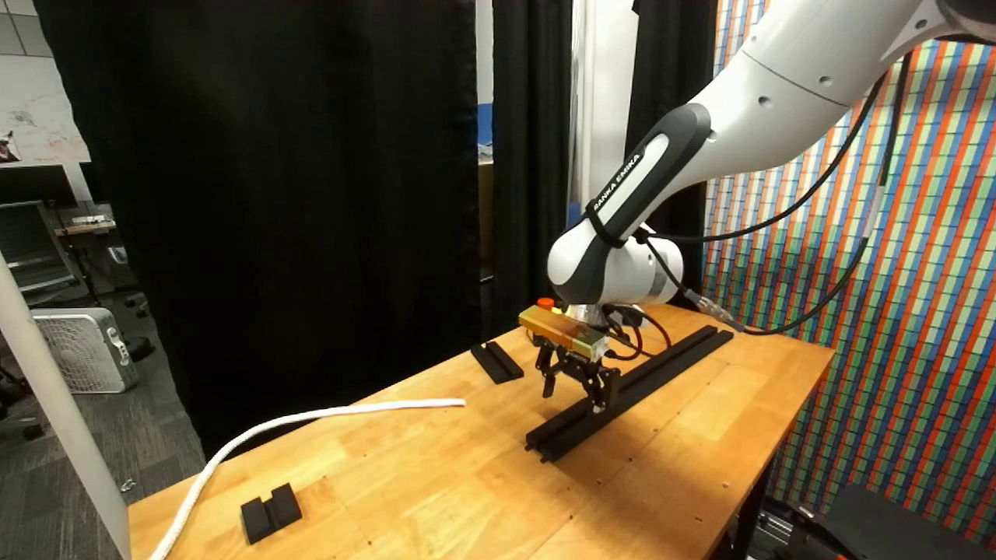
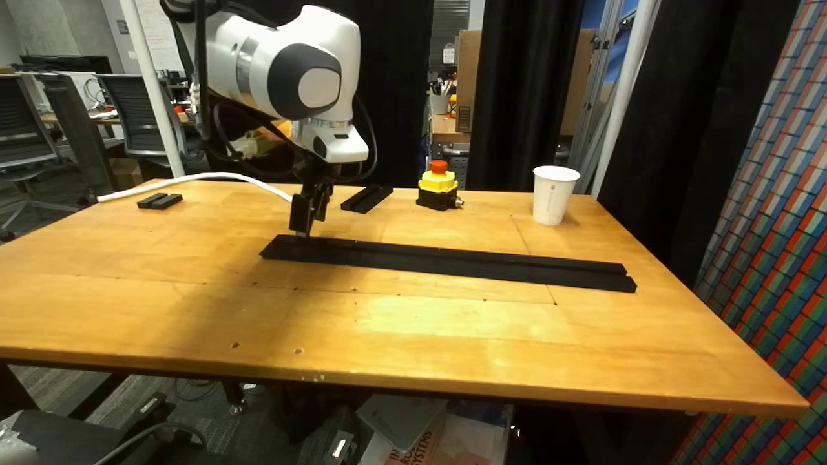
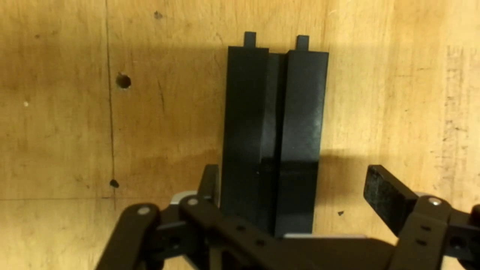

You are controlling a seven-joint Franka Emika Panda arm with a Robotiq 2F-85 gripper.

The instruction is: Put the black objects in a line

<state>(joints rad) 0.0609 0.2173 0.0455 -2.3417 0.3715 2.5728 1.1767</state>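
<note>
On the table [image 2: 387, 329], white cup [image 2: 554, 199], inside hidden, black bars [image 2: 446, 260] in line, gripper [image 3: 294, 183] spread wide above.

A white robot arm [image 1: 747, 132] is slanting downward while its black gripper [image 3: 294, 184] is pointing down, two fingers [image 3: 388, 197] standing wide apart

A long, straight row of black bars [image 2: 449, 261] lies flat on the counter [image 2: 452, 336], faint seams showing where they meet end to end. A groove [image 3: 275, 93] runs along its top between two raised sides [image 3: 303, 112], and two small pegs [image 3: 250, 39] stick out of one end. Apart from the row, and turned at an angle to it, lies a shorter grooved bar [image 1: 496, 362]. A stubby black block [image 1: 271, 512], also grooved, sits flat farther off, well apart from both.
</note>
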